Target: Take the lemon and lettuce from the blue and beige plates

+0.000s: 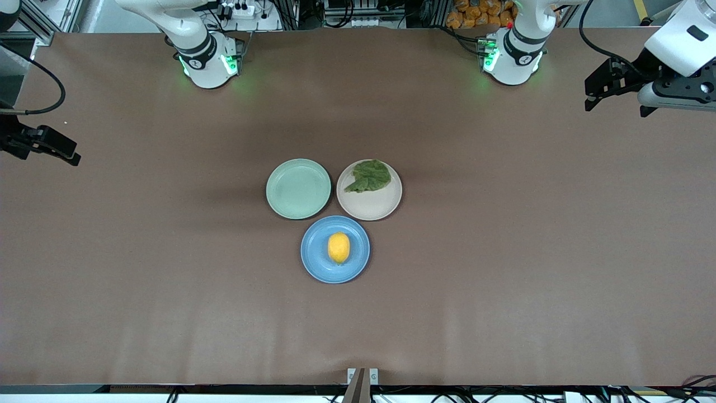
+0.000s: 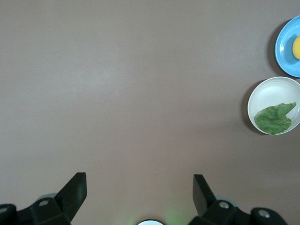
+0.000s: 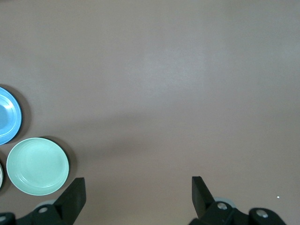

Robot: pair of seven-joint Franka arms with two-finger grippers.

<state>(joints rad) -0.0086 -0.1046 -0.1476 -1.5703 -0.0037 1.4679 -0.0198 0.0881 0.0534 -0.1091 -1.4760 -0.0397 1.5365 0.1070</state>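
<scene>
The lemon [image 1: 338, 247] and lettuce [image 1: 368, 176] are left on their plates while both grippers [image 2: 139, 188] [image 3: 138, 188] are held wide open, empty, over the table's ends.

Lettuce [image 2: 275, 119] on beige plate [image 2: 267, 91]; likely lemon [image 2: 296, 48] on blue plate [image 2: 283, 47].

- Left arm [image 1: 517, 47]: glossy white shell, black joint band, green light glowing at its base.
- Right arm [image 1: 204, 53]: same white shell, black ring, green lights.
- Black cables trail from both.
- Left gripper [image 1: 604, 92]: matte black.
</scene>
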